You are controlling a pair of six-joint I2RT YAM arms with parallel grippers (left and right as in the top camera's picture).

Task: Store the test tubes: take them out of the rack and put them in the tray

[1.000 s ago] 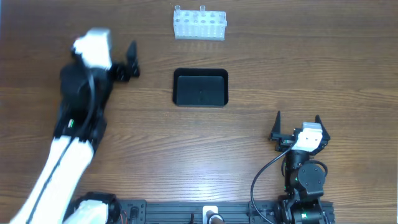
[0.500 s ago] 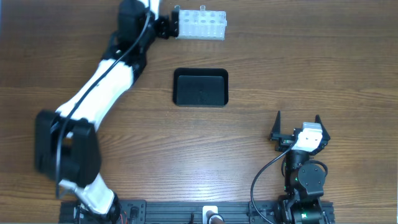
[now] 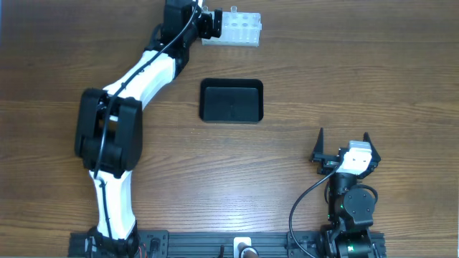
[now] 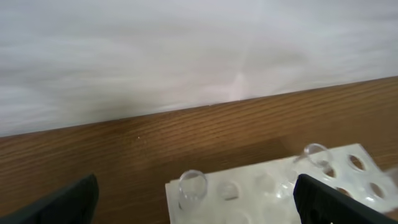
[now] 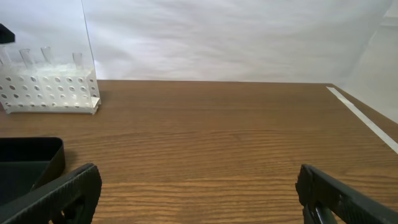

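Clear test tubes upright in the white rack. One tube at the rack's left end, another tube farther along the back row. Rack close to the far edge of the counter. Only a thin strip of wood behind it, then a white wall.

Left fingers wide apart, low over the rack's left end. End tube between the two fingers, as seen in the left wrist view. Not closed on anything. Not touching the rack. Left arm stretched long, from the near left corner all the way up to the far edge.

Black tray flat on the counter, nearer than the rack, with a gap of open wood between the two. Open on top, with low walls and round corners. Open wood on every side of the tray, most of it to the right.

Right fingers wide apart too, holding nothing. Down by the near edge on the right side, pointing toward the far edge. Well apart from the tray and the rack, with a big stretch of open wood in between. Pale strip along the counter's right edge.
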